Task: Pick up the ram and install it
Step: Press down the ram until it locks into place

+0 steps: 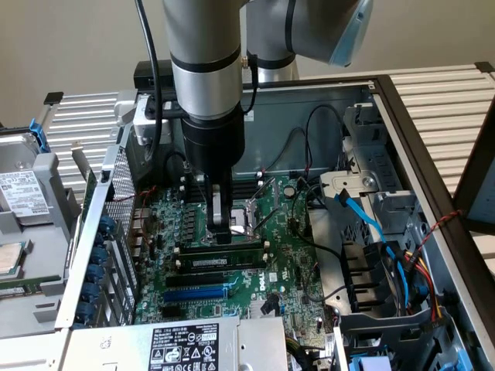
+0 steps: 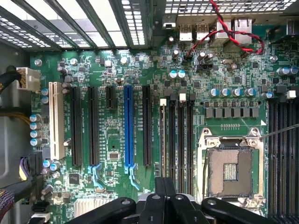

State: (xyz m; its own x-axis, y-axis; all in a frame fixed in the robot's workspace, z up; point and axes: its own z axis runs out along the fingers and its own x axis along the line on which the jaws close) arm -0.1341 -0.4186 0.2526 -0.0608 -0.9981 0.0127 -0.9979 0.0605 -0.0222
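Pincer: your pincer [image 1: 222, 232] stands clenched, fingers pressed together with nothing between them, tips down right at the memory slots beside the processor socket [image 1: 246, 219]; in the wrist view the closed black fingers [image 2: 164, 196] sit at the near ends of those slots.
Ram: you see one ram [image 1: 224, 264], a long narrow green stick with a white label, seated edge-up in a slot just in front of the pincer, not gripped.
Slots: in the wrist view you can count four black memory slots [image 2: 180, 135] side by side, one blue slot [image 2: 129, 126], one white slot [image 2: 56, 120], and several long black ones.
Motherboard: one green board [image 1: 286, 255], flat, crowded with small parts.
Case: one open grey metal case [image 1: 387, 154] with perforated panels.
Cables: one blue flat cable [image 1: 363, 216] and one red-black twisted pair [image 2: 233, 37].
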